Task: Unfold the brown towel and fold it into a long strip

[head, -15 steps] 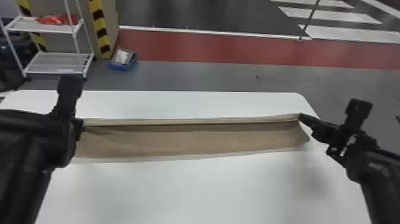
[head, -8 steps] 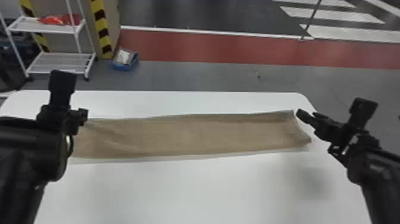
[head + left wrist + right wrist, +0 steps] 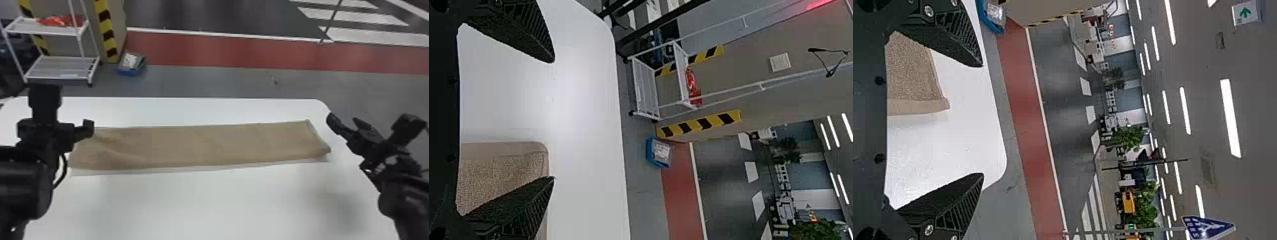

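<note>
The brown towel (image 3: 204, 143) lies as a long strip across the white table, lightly rumpled at its left end, with a paler edge along its near side. Over the left end stands my left gripper (image 3: 56, 126), open and holding nothing. My right gripper (image 3: 345, 118) is open just beyond the strip's right end, apart from it. In the left wrist view, a towel corner (image 3: 504, 170) shows behind one finger of the spread left gripper (image 3: 553, 120). The right wrist view has the towel's other end (image 3: 913, 72) beside the widely parted right gripper (image 3: 982, 121).
White tabletop (image 3: 210, 204) extends in front of the towel, with a narrower band behind it. Past the far edge, on the floor, are a white shelf rack (image 3: 60, 67) with red items and a blue box (image 3: 131, 65).
Both grippers have let go of the towel and drawn slightly outward from its ends. The seam-like fold line along its far side is gone, and the upper layer now lies flat.
</note>
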Controlling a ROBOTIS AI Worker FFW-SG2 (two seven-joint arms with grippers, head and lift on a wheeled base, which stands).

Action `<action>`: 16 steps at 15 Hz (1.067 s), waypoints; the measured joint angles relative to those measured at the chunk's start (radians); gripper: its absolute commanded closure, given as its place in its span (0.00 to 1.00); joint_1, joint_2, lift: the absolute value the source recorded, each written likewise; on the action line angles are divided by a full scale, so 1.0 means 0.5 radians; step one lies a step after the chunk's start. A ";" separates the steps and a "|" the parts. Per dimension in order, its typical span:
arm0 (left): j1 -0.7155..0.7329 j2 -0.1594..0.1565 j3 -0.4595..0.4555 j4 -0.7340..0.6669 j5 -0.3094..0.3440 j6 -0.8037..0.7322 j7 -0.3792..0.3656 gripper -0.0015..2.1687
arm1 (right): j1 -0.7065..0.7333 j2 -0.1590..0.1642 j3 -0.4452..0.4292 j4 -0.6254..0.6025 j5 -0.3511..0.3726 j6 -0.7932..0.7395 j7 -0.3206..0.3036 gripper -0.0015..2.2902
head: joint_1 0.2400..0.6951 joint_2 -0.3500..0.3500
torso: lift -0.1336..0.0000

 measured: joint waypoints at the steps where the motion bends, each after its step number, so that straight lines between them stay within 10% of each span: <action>1: 0.025 0.000 0.024 -0.028 0.045 0.006 -0.017 0.02 | 0.029 0.000 -0.007 -0.030 -0.003 0.014 0.018 0.06 | 1.00 0.28 | 0.08; 16: 0.364 0.006 0.406 -0.436 0.550 0.517 -0.430 0.16 | 0.267 -0.007 0.028 -0.373 0.400 0.602 0.178 0.18 | 1.00 0.27 | 0.08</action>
